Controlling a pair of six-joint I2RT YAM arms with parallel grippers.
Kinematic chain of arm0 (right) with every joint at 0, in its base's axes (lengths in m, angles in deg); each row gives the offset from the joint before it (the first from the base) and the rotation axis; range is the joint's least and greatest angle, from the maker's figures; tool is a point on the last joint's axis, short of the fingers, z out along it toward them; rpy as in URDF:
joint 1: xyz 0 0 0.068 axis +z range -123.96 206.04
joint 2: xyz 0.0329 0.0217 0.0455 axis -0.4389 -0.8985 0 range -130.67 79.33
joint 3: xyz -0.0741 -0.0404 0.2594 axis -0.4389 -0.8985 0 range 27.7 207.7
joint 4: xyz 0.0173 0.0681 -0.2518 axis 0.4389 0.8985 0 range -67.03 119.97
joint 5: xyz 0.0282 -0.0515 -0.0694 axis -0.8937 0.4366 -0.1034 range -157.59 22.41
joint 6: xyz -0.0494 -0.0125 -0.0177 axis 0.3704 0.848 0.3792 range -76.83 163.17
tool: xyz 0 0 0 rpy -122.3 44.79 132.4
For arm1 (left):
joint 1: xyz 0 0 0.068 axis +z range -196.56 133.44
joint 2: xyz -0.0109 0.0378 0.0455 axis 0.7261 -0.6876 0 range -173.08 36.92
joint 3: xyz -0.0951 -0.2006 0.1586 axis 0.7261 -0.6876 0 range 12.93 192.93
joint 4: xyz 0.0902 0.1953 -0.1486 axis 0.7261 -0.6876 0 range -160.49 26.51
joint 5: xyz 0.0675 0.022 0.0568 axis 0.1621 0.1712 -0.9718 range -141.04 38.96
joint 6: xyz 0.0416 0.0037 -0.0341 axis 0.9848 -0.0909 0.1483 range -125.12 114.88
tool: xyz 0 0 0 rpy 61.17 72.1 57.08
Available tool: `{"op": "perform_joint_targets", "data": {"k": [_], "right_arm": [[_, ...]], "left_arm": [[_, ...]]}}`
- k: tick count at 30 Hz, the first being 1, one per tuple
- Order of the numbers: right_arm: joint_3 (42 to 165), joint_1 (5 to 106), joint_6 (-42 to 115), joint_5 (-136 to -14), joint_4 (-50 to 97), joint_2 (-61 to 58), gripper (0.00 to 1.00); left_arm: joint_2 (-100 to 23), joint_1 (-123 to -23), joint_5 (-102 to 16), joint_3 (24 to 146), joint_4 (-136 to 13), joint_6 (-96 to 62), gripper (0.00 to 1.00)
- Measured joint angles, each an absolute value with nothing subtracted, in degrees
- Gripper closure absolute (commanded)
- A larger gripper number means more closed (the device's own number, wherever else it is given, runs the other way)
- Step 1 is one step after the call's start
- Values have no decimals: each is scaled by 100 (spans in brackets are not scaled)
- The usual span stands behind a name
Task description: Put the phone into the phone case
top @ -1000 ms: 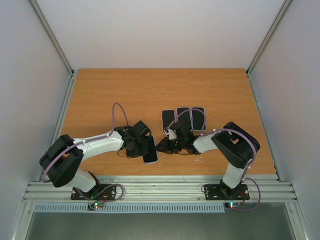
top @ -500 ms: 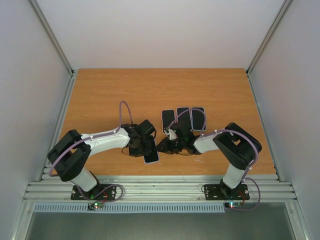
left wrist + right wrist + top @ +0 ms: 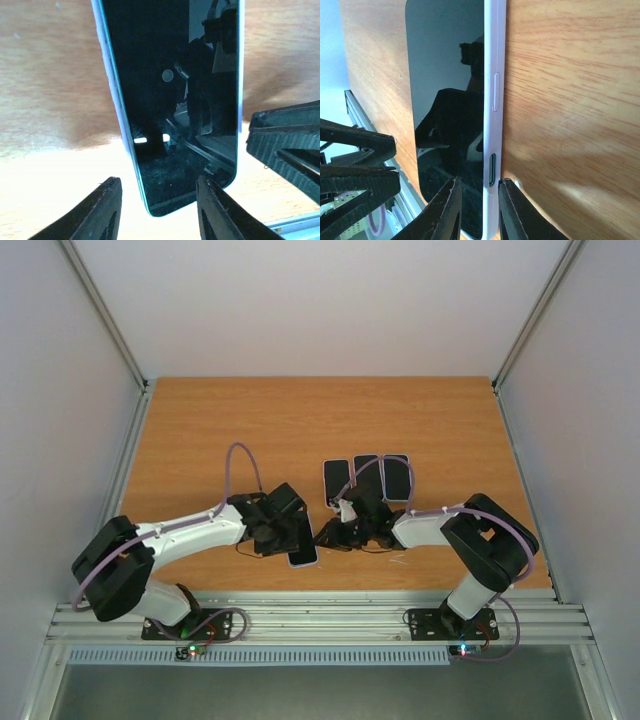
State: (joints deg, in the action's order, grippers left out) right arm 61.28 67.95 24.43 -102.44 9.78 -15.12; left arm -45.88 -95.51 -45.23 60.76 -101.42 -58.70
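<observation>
The phone (image 3: 303, 550), dark screen up in a white phone case, lies flat near the table's front edge between my two grippers. In the left wrist view the phone (image 3: 175, 100) fills the middle. My left gripper (image 3: 159, 210) is open, one finger beside the phone's near end and one over it. My left gripper (image 3: 287, 532) sits just left of the phone in the top view. My right gripper (image 3: 330, 536) is to its right. In the right wrist view my right gripper (image 3: 479, 200) is narrowly open, straddling the case's white side wall (image 3: 493, 100), with one finger over the screen and one beside the wall.
Three more dark phones or cases (image 3: 367, 476) lie side by side behind the right gripper. The metal rail (image 3: 320, 618) runs along the table's front edge just below the phone. My right gripper's black fingers (image 3: 287, 150) show at the right of the left wrist view.
My left arm has shifted its elbow and wrist sideways and back again. The phone and my right gripper have stayed about where they were.
</observation>
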Motion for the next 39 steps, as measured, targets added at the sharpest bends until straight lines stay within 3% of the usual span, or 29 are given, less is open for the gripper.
{"op": "perform_joint_targets", "data": {"k": [15,22,26,34,39], "right_arm": [[6119,6917,2535,-10187,1196,-1477,77],[6117,6919,2568,-10121,1251,-1477,78],[6117,6919,2603,-10078,1297,-1477,78],[6119,6946,2635,-10065,1301,-1484,78],[6152,6948,2675,-10019,1363,-1482,78]], "left_arm": [[-4584,-9549,-4001,5447,-9554,-6237,85],[-4649,-9538,-3966,5449,-9572,-6233,88],[-4724,-9538,-3986,5460,-9616,-6176,86],[-5170,-9553,-4008,5751,-9810,-5951,59],[-5395,-9577,-4075,6024,-10110,-5726,60]]}}
